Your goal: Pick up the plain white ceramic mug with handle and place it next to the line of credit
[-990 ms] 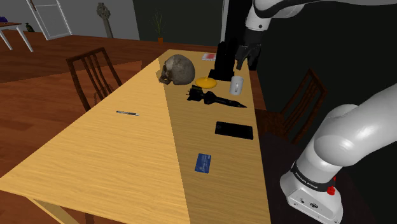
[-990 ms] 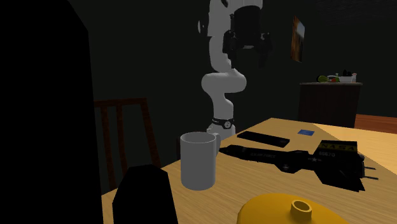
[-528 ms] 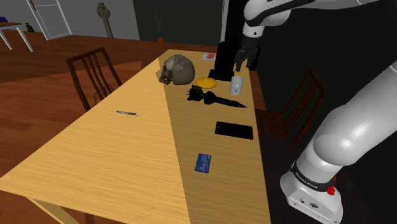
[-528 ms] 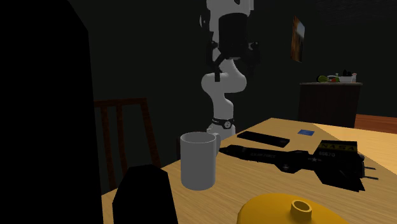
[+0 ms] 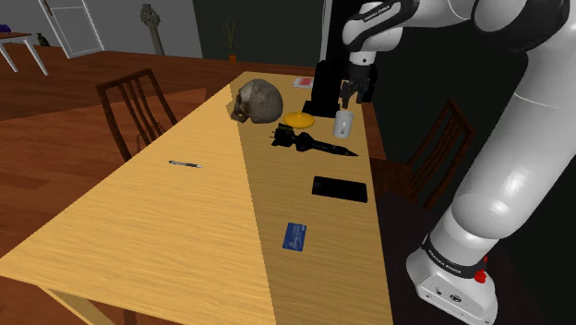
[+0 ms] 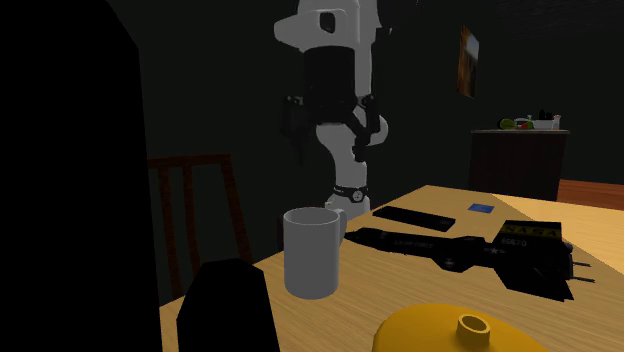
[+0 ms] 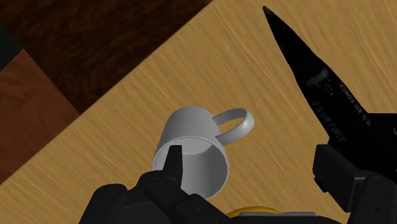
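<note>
Two fingers [image 7: 173, 167] gape wide, gripper [image 7: 248, 156] over the mug [image 7: 191, 133]; one hangs above its rim and could tip it descending.

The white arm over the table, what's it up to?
A robot arm hangs its black tool, fingers apart, just above a white mug that stands upright near the far end of the wooden table in the shoulder view. It has not gripped the mug yet. The blue card, which the mug should end up beside, lies flat further down the table.
</note>
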Motion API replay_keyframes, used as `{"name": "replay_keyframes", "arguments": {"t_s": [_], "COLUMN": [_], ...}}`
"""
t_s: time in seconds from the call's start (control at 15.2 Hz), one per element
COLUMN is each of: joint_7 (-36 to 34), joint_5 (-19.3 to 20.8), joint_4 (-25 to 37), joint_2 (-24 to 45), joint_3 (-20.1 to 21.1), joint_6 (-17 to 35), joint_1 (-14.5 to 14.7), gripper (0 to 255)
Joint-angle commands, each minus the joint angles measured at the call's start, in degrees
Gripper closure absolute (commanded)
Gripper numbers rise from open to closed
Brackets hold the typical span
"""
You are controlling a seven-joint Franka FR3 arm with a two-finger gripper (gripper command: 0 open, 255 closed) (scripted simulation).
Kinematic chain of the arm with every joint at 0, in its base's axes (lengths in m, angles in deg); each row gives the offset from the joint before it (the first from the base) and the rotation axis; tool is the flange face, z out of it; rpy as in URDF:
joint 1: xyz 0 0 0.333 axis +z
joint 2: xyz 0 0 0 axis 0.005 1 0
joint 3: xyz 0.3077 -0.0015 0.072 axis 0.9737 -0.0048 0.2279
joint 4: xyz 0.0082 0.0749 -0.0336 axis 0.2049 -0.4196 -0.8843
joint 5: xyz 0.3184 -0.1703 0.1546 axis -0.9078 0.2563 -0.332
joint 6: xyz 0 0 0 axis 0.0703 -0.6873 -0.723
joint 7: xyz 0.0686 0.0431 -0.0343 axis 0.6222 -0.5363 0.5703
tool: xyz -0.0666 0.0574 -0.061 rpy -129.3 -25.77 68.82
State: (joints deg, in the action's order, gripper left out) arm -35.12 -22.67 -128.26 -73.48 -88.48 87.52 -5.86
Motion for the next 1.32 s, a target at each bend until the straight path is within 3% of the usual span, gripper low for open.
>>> {"name": "replay_keyframes", "arguments": {"t_s": [0.0, 0.4, 0.92, 1.25], "joint_7": [2.0, 7.1, 7.9, 7.9], "joint_5": [-1.8, -6.7, -7.8, -7.8], "joint_4": [3.7, 16.3, 13.4, 13.4], "joint_2": [4.8, 18.9, 21.2, 21.2], "joint_3": [-0.6, -1.1, -0.5, -0.5], "joint_6": [0.0, -1.5, 3.4, 3.4], "joint_1": [-1.0, -5.8, -6.2, -6.2], "gripper": [0, 0, 0, 0]}}
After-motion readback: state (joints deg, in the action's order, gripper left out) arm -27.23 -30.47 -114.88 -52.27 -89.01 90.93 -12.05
